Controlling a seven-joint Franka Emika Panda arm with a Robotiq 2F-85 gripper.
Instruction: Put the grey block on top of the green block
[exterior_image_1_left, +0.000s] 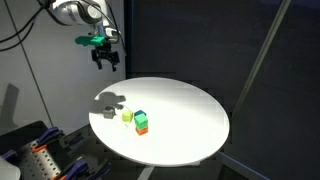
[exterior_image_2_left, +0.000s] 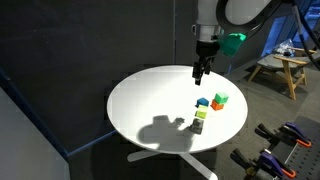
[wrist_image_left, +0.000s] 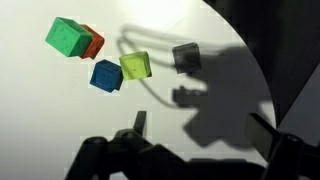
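The grey block (wrist_image_left: 186, 57) lies on the white round table, partly in the arm's shadow; it also shows in an exterior view (exterior_image_2_left: 198, 124). The green block (wrist_image_left: 67, 37) sits on an orange cube (wrist_image_left: 92, 42) and shows in both exterior views (exterior_image_1_left: 141, 118) (exterior_image_2_left: 220, 99). My gripper (exterior_image_1_left: 105, 58) (exterior_image_2_left: 200, 72) hangs high above the table, apart from all the blocks. In the wrist view its fingers (wrist_image_left: 200, 125) are spread open with nothing between them.
A yellow-green cube (wrist_image_left: 136, 66) (exterior_image_1_left: 127, 115) and a blue cube (wrist_image_left: 106, 75) (exterior_image_2_left: 203, 102) lie between the grey block and the green one. The table's rim (exterior_image_1_left: 215, 140) drops off all round. Dark curtains stand behind it.
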